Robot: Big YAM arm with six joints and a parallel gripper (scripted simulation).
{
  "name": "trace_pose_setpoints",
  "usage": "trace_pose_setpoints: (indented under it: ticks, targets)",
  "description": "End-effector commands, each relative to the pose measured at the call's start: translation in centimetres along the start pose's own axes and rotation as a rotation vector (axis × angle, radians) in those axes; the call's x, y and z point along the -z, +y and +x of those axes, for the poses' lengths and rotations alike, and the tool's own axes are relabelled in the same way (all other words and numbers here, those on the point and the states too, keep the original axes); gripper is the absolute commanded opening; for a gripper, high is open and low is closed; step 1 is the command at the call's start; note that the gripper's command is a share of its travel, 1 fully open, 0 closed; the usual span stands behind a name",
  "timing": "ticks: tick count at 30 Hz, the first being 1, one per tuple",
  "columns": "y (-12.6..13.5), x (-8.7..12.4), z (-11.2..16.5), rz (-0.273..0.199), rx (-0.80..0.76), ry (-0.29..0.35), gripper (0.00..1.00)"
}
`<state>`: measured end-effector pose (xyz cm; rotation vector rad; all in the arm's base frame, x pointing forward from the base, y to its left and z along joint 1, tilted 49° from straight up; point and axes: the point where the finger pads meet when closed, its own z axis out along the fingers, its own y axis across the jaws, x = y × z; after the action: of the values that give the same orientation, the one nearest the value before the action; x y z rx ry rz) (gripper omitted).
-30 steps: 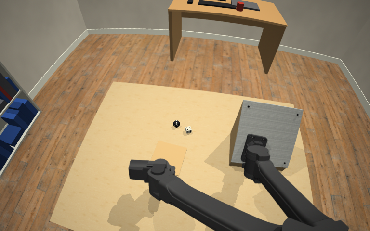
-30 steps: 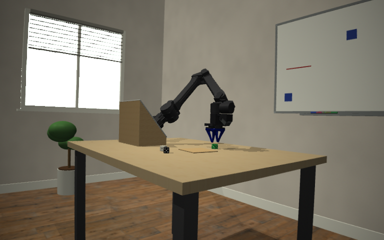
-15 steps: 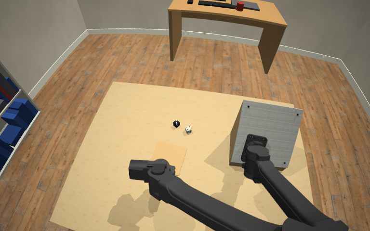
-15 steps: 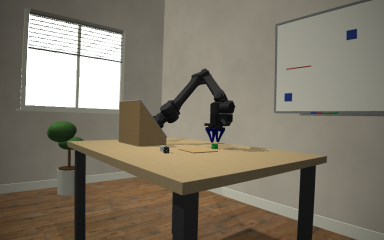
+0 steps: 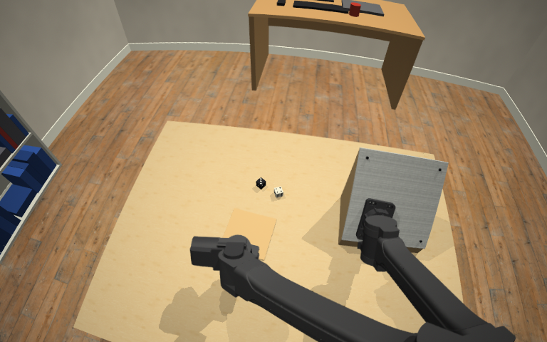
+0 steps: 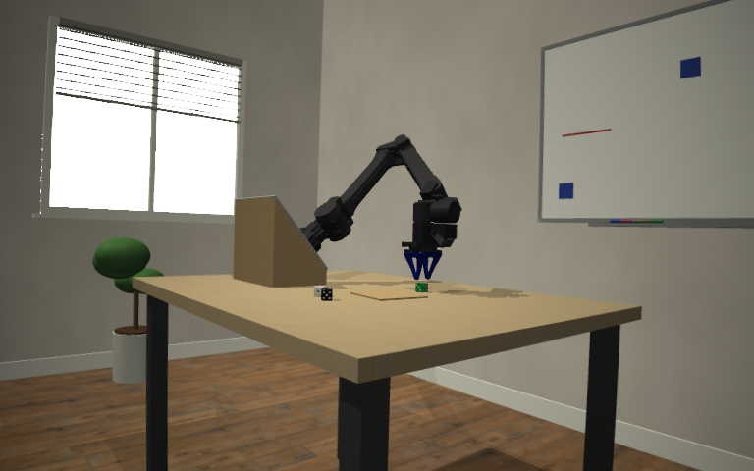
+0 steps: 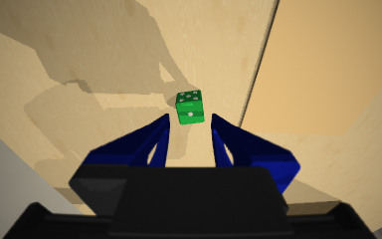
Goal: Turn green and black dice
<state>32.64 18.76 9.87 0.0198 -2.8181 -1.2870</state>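
The gripper (image 7: 189, 126) is hanging above the green die (image 7: 189, 107), its blue fingers parted and gripping nothing. That die is resting on the table (image 6: 500, 327) just beside the mat (image 7: 318, 65), off it, a 1-pip face facing the wrist camera.

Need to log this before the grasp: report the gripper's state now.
Blue-fingered parallel gripper: open, holding nothing; it hangs above the small green die, which sits on the table beside the tan mat, not between the fingers.

No readable text, labels or numbers anywhere.
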Motion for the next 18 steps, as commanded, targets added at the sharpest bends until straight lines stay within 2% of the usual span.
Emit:
trace_pose_setpoints:
  ticks: [1, 18]
  targets:
    - [0.23, -0.23, -0.10, 0.002, 0.000, 0.001, 0.39]
    - [0.27, 0.05, -0.11, 0.000, 0.009, -0.009, 0.39]
